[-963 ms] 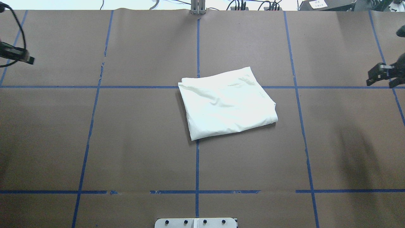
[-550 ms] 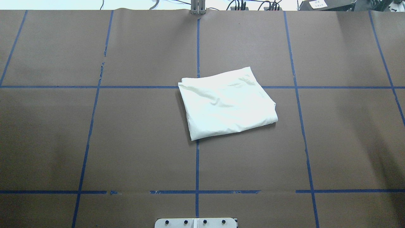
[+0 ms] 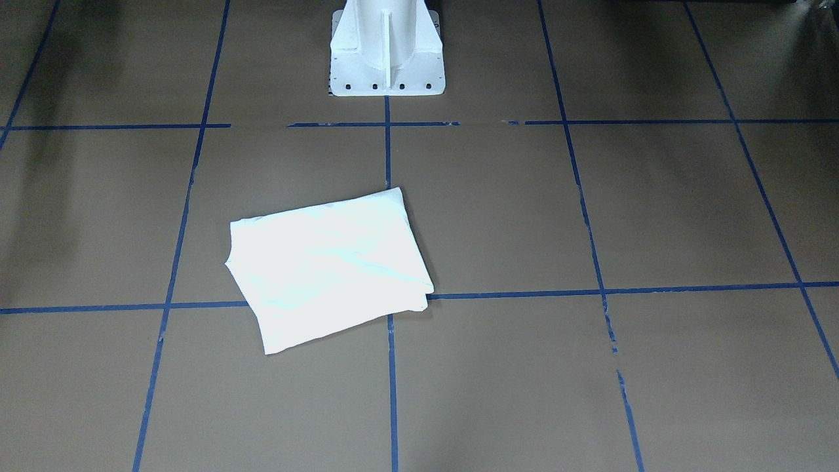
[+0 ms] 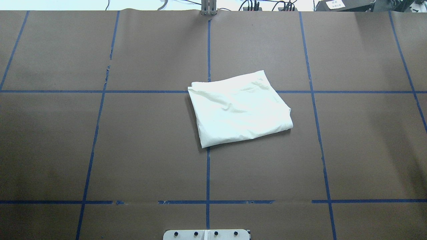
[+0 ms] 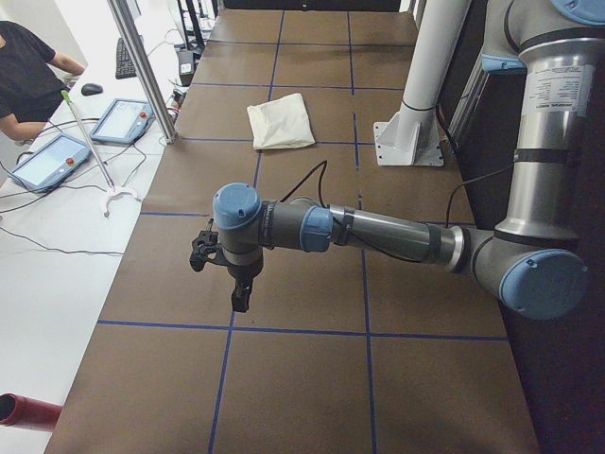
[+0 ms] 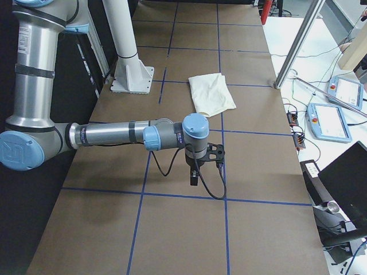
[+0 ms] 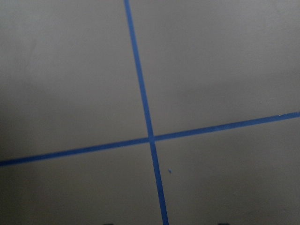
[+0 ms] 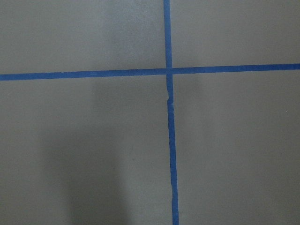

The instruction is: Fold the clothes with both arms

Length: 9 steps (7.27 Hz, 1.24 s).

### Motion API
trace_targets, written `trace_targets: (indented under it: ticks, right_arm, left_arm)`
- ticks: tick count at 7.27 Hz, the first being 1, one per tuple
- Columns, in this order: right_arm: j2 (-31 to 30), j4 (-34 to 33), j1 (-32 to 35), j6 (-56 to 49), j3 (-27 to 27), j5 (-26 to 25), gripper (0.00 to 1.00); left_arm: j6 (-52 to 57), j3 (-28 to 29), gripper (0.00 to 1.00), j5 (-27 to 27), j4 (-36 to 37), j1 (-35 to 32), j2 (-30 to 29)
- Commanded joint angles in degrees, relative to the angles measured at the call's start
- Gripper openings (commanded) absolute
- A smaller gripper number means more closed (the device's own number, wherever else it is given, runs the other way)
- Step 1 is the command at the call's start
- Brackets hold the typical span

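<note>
The cream shirt (image 4: 240,108) lies folded into a rough square near the table's middle, plain side up; its cat print is hidden. It also shows in the front view (image 3: 328,265) and in both side views (image 5: 281,121) (image 6: 212,93). My left gripper (image 5: 240,295) hangs over bare table far from the shirt and shows only in the exterior left view. My right gripper (image 6: 195,176) hangs likewise and shows only in the exterior right view. The left one is open; I cannot tell whether the right one is open or shut. Both wrist views show only brown table and blue tape.
The white pedestal base (image 3: 387,59) stands at the robot's edge of the table (image 4: 100,150). Blue tape lines (image 4: 207,173) grid the brown surface. In the exterior left view an operator (image 5: 24,71), tablets (image 5: 52,156) and a metal pole (image 5: 142,66) are beside the table.
Both grippers, seen at the left and right edges of the overhead view 1.0 s ago, have moved out of it. The folded shirt has not moved.
</note>
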Motion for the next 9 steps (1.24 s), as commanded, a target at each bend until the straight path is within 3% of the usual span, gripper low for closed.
trace_targets:
  ticks: [1,5,7,9]
  right_arm:
    - [0.20,0.20,-0.08,0.01,-0.16,-0.03,1.00]
    - [0.46,0.11,-0.87,-0.08,-0.07,0.06,1.00]
    - [1.42,0.11,-4.70,-0.08,-0.59,0.67,1.00]
    - [4.30,-1.63,-5.78,-0.16,-1.12,0.94,1.00]
  left_arm:
    - [-0.08,-6.13,1.00,-0.25,-1.46,0.12,7.04]
    - [-0.26,-6.31,1.00,-0.34,-1.94,0.12,7.14]
    - [-0.35,-10.96,1.00,-0.25,-1.68,0.12,7.14]
    - [-0.35,-4.43,1.00,-0.25,-3.42,0.47,5.31]
